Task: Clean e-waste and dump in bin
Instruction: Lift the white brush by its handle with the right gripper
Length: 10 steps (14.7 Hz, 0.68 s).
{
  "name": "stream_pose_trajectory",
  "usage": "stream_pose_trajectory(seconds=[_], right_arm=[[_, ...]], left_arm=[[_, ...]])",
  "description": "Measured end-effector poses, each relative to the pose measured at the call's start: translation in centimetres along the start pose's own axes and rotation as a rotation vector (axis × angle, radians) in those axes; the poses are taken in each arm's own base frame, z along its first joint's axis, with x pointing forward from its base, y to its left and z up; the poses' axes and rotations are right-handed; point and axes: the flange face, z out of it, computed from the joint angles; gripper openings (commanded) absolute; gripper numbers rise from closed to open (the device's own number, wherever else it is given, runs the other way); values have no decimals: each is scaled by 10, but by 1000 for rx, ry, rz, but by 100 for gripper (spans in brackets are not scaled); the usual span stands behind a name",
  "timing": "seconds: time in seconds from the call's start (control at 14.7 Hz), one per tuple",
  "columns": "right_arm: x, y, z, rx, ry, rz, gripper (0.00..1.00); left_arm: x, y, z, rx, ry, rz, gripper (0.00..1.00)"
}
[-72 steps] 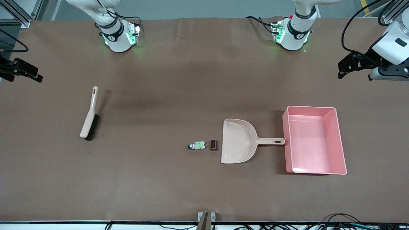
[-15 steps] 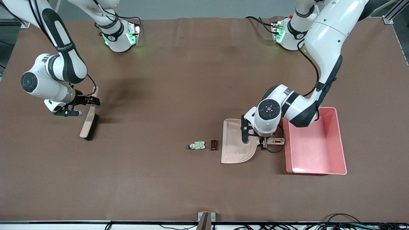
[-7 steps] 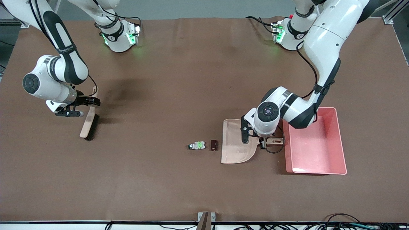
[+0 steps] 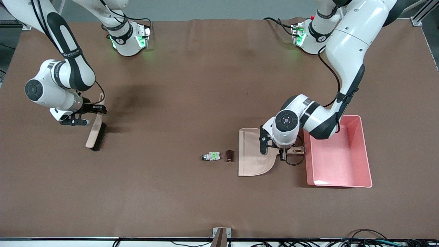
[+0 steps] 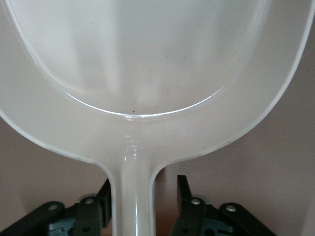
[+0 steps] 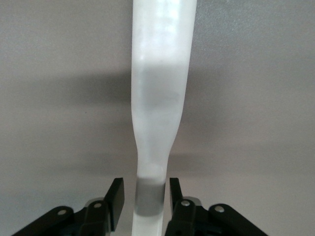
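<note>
Since the earliest frame both arms have been brought in over the desk (image 4: 192, 85), and within the last half second the dustpan (image 4: 252, 154) has been nudged slightly toward the bin (image 4: 339, 161).

The pink bin is set at 3 o'clock of the dustpan, its wall just beside the handle tip. The left end effector (image 4: 284, 152) is lowered over that handle; its fingers (image 5: 184, 196) are seen spread, straddling the handle with a gap on one side.

The brush (image 4: 94, 132) lies at 9 o'clock on the desk, well apart from the rest. Its handle is straddled by the right end effector (image 4: 97, 109), fingers (image 6: 117, 194) narrowly spread, not pinching.

The dark maroon-black block (image 4: 229, 155) rests at 9 o'clock of the dustpan's mouth, just beside it, with the white-and-green component (image 4: 212, 156) at the block's 9 o'clock.
</note>
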Motion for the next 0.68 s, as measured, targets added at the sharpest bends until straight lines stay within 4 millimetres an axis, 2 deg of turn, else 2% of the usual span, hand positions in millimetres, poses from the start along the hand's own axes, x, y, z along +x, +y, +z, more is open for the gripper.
stream_pose_trajectory(seconds=[0.2,0.41,0.68], right_arm=[[1,0,2,-1,5,0,34],[1,0,2,-1,6,0,29],[1,0,3,-1,6,0,13]], left_arm=[[0,-1,-2,5,-1,1,41],[3,-1,-4,12,-3,8,31],[9,0,-5,35,-27,42,24]])
